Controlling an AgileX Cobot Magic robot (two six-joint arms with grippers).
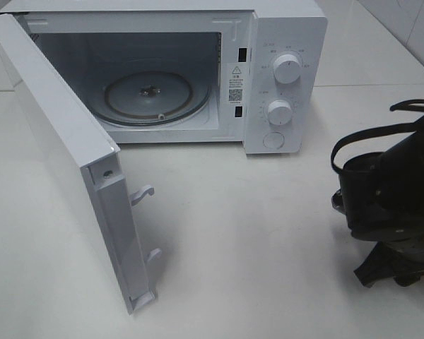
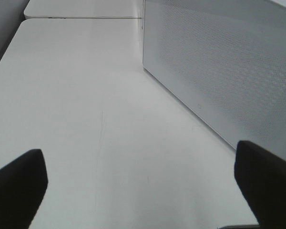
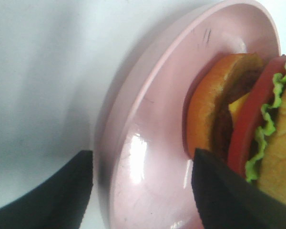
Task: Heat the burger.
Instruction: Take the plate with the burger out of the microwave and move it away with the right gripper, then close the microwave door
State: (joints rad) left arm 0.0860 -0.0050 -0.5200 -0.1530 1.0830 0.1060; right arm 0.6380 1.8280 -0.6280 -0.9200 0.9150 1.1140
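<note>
Right wrist view: the burger (image 3: pixel 243 119) sits on a pink plate (image 3: pixel 148 157), its layers stacked straight up from the dish, bun, patty, cheese, tomato, lettuce, bun. The right pincer (image 3: pixel 143 191) is spread, one finger outside the plate rim, the other against the burger's side; whether it grips anything I cannot tell. Left pincer (image 2: pixel 143 186) is spread wide over bare counter (image 2: pixel 86 95) beside the microwave door (image 2: pixel 219 62). Overhead, the microwave (image 1: pixel 268 70) stands open, its turntable (image 1: pixel 152 95) bare.
</note>
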